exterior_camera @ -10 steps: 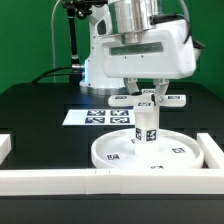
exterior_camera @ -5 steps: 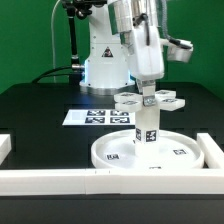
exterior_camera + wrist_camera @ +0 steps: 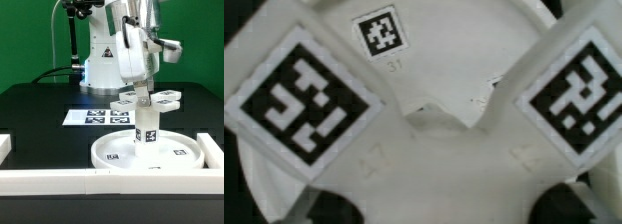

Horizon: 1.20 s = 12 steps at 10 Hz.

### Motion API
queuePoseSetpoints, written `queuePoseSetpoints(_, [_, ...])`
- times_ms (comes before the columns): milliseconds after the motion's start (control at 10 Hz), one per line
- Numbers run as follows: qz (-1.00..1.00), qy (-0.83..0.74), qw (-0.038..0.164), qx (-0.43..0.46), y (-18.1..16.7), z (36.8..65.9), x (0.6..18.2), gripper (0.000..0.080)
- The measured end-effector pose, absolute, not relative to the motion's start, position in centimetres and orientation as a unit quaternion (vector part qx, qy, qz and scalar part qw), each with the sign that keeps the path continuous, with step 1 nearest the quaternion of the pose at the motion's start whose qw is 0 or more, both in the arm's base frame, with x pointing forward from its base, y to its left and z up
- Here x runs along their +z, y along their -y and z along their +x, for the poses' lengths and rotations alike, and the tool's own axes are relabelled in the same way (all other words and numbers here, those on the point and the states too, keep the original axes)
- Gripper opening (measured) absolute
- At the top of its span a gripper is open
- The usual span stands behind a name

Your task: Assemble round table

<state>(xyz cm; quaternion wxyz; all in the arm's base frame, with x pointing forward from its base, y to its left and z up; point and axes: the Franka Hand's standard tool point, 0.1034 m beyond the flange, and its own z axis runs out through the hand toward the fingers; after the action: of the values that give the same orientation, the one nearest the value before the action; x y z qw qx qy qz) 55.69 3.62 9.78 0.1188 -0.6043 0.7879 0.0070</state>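
Note:
The round disc [image 3: 175,152] lies flat on the black table near the front. The short cylinder leg [image 3: 146,128] stands upright in its middle. The cross-shaped base [image 3: 165,98] sits on top of the leg, its tagged arms spread out. My gripper [image 3: 147,92] comes straight down over the base's centre and is shut on it. In the wrist view the base [image 3: 420,120] fills the picture with its tags, and my dark fingertips [image 3: 322,205] show on either side of my gripper [image 3: 446,205].
The marker board [image 3: 95,117] lies behind the disc, toward the exterior view's left. A long white border rail [image 3: 60,180] runs along the front, and another rail [image 3: 214,152] stands at the exterior view's right. The robot's base stands at the back.
My hand has turned about its vertical axis above the leg, and the cross-shaped base has turned with it. The disc and leg have stayed in place.

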Motion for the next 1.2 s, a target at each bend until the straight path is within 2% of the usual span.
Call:
queuePoseSetpoints(100, [-0.638, -0.761, 0.116, 0.019, -3.8, 55.7, 10.3, 0.052])
queuePoseSetpoints(200, [-0.65, -0.75, 0.121, 0.024, -3.9, 56.1, 11.3, 0.0626])
queuePoseSetpoints(400, [-0.655, -0.744, 0.132, 0.023, -3.9, 56.5, 12.8, 0.0645])
queuePoseSetpoints(800, [-0.685, -0.716, 0.13, 0.019, -4.0, 56.3, 12.4, 0.0649])
queuePoseSetpoints(1000, [-0.805, -0.583, 0.111, 0.002, -4.4, 56.4, 12.4, 0.0649])
queuePoseSetpoints(1200, [-0.873, -0.476, 0.108, -0.006, -4.5, 56.7, 12.7, 0.0649])
